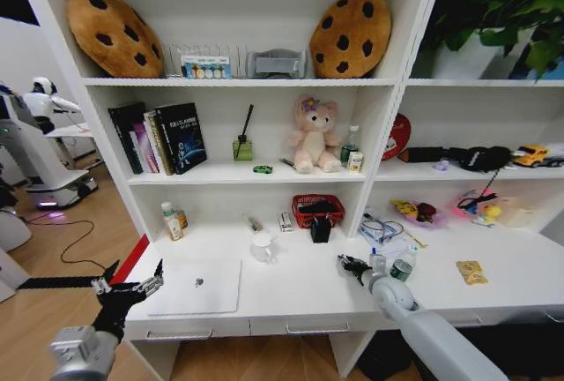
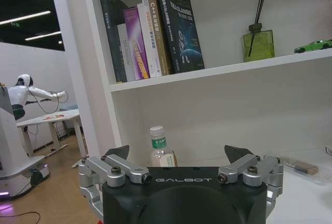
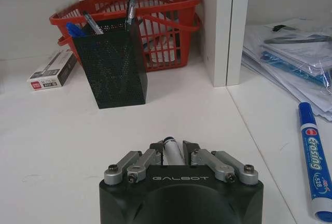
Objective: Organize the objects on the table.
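Head view: left gripper [image 1: 134,283], jaws spread, hovers off the long white desk's [image 1: 291,288] front-left corner beside the slim silver laptop [image 1: 197,286]. Right gripper [image 3: 174,150] pinches a white pen [image 3: 173,151] mid-desk, facing a black mesh pen holder [image 3: 111,63] before the red mesh basket [image 3: 155,22].

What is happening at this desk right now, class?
A two-armed robot is tidying a white desk. Its right end effector is shut on a pen, over the desk in front of a black mesh pen holder that already holds pens, beside a red basket. The left end effector hangs open off the desk's left edge, near the closed laptop. A blue marker lies on the desk.
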Motion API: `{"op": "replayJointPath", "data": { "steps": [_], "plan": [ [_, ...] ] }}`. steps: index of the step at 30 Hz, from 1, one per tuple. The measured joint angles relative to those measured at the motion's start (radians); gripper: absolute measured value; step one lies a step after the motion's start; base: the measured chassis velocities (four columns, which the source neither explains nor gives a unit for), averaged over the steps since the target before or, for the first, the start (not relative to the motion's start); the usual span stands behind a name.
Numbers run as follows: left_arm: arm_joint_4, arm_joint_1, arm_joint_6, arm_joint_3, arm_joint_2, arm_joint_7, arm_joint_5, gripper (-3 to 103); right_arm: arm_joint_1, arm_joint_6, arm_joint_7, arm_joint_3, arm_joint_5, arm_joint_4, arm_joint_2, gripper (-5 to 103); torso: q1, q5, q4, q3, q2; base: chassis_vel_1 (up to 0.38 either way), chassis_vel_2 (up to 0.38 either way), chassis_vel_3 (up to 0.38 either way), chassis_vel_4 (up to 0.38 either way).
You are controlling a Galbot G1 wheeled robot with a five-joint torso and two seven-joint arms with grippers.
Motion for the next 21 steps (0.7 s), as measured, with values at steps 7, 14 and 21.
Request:
{"op": "replayJointPath", "data": {
  "steps": [7,14,21],
  "plan": [
    [0.0,0.0,0.0,0.0,0.0,0.0,0.0,100,0.006,0.059,-0.025,0.01,0.019,0.026,0.004,10,0.0,-0.0004,-0.0002,0.0,0.0,0.0,0.0,0.0,0.0],
    [0.0,0.0,0.0,0.0,0.0,0.0,0.0,100,0.132,0.39,-0.112,-0.015,-0.184,-0.015,0.053,10,0.0,-0.0005,0.0002,0.0,0.0,0.0,0.0,0.0,0.0],
    [0.0,0.0,0.0,0.0,0.0,0.0,0.0,100,0.384,0.739,-0.133,-0.126,-0.463,-0.362,0.202,10,0.0,-0.0006,0.0001,0.0,0.0,0.0,0.0,0.0,0.0]
  ]
}}
